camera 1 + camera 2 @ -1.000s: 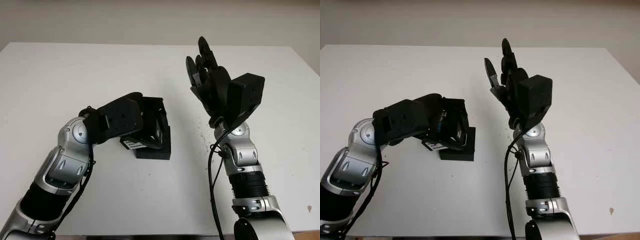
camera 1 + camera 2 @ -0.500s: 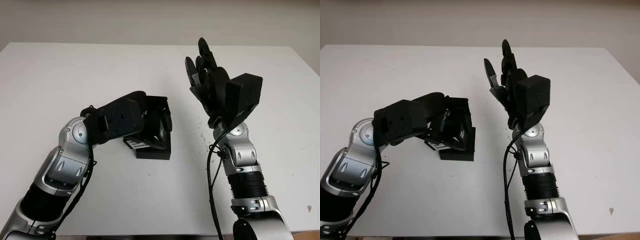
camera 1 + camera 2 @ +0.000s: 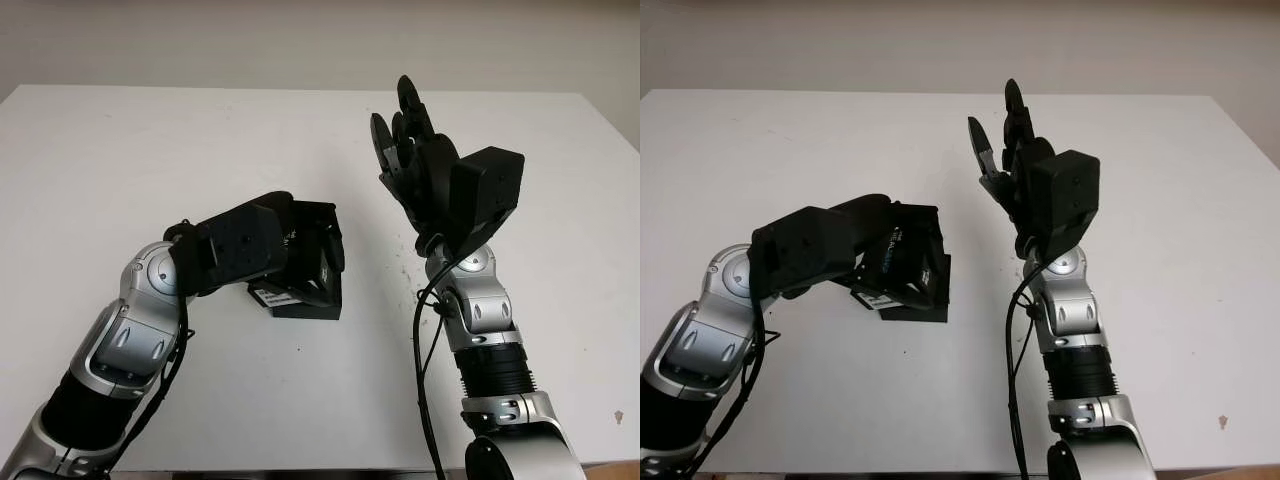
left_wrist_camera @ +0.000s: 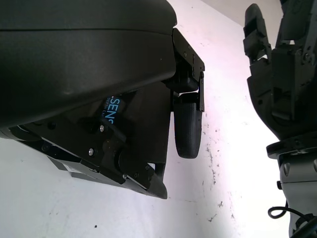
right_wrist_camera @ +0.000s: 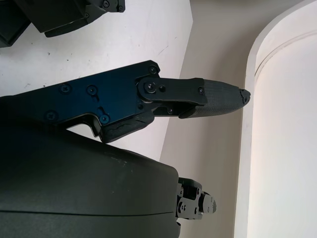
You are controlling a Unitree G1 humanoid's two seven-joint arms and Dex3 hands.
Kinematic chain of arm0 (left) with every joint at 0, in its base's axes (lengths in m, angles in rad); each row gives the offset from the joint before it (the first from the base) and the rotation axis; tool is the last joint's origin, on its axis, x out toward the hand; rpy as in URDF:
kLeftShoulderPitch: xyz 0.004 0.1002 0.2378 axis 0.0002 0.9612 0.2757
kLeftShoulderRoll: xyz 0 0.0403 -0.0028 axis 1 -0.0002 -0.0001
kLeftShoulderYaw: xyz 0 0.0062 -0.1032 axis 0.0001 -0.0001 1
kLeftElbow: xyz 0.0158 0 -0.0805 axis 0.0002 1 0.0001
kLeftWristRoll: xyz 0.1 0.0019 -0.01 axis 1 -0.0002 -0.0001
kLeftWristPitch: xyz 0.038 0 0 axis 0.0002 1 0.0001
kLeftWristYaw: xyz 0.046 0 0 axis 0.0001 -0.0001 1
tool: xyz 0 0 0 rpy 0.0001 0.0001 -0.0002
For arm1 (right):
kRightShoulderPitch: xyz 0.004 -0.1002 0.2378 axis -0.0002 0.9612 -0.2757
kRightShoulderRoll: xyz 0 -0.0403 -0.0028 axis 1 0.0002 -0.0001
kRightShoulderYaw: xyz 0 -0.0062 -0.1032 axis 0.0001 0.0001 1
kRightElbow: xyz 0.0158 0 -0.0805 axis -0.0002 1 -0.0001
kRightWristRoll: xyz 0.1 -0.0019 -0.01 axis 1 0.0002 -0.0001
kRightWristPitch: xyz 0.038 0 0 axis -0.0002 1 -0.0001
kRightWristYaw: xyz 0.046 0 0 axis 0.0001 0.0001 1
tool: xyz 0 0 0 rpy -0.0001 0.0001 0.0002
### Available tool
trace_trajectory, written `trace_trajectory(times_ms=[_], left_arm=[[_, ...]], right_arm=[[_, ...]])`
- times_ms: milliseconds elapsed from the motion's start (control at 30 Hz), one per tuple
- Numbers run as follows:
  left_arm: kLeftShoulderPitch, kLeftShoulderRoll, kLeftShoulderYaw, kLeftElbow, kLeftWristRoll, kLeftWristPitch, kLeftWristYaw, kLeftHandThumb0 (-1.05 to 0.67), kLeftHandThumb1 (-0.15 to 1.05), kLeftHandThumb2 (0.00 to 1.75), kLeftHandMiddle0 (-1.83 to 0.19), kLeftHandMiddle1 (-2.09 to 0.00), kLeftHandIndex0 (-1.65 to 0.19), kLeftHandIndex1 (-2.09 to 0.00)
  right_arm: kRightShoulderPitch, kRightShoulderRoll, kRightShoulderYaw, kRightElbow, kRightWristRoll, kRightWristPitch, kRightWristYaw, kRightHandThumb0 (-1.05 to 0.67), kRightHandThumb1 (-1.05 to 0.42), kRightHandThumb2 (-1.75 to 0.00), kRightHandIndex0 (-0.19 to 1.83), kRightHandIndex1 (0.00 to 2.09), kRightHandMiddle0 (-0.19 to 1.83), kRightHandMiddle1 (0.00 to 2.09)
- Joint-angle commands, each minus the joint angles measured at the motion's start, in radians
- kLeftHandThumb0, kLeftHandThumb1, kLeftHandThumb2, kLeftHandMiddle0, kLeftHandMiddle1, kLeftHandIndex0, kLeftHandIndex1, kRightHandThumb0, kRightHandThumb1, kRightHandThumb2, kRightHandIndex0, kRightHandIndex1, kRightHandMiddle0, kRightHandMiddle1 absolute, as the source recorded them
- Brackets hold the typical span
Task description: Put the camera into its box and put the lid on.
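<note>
Nearest, we saw the left hand point(image 3: 262, 240) clamped around the black camera point(image 3: 902, 262) box, tilted just above the flat black box piece point(image 3: 308, 302) lying near the middle of the table point(image 3: 120, 150). Farther back, the right hand point(image 3: 420, 160) stood raised, open, holding nothing.

My left hand point(image 3: 262, 240) is matte black, its wrist and forearm silver with black bands. The box point(image 3: 315, 262) it grips is black too, with pale blue lettering on one face and a small white label. The flat piece point(image 3: 308, 303) beneath is plain black. My right hand point(image 3: 415, 150) is black on a silver arm. The desk point(image 3: 120, 150) is white, lightly speckled.
</note>
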Motion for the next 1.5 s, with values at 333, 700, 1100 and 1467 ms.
trace_trajectory(times_ms=[333, 700, 1100, 1467], left_arm=[[-0.011, 0.002, -0.029, -0.007, 0.007, 0.003, 0.005, -0.07, 0.93, 0.05, -0.41, -1.58, -0.37, -1.67], [-0.048, -0.028, -0.069, 0.049, 0.030, -0.075, 0.021, -0.08, 0.92, 0.05, -0.40, -1.54, -0.37, -1.63], [-0.069, -0.050, -0.111, 0.051, 0.085, -0.043, 0.013, -0.13, 0.92, 0.05, -0.43, -1.58, -0.41, -1.58], [-0.056, -0.095, -0.125, 0.021, 0.108, 0.087, 0.017, -0.23, 0.94, 0.06, -0.03, -1.25, 0.09, -1.11]], right_arm=[[-0.010, 0.006, 0.003, 0.000, -0.004, -0.014, -0.004, -0.79, -1.05, -0.41, -0.13, 0.05, -0.10, 0.06], [-0.015, 0.018, 0.003, 0.015, -0.009, -0.013, -0.015, -0.81, -1.05, -0.40, -0.13, 0.05, -0.09, 0.07], [-0.017, 0.021, 0.005, 0.015, -0.018, -0.003, -0.022, -0.79, -1.05, -0.40, -0.13, 0.05, -0.08, 0.07], [-0.015, 0.025, 0.004, 0.019, -0.017, -0.011, -0.023, -0.79, -1.05, -0.40, -0.13, 0.06, -0.08, 0.06]])
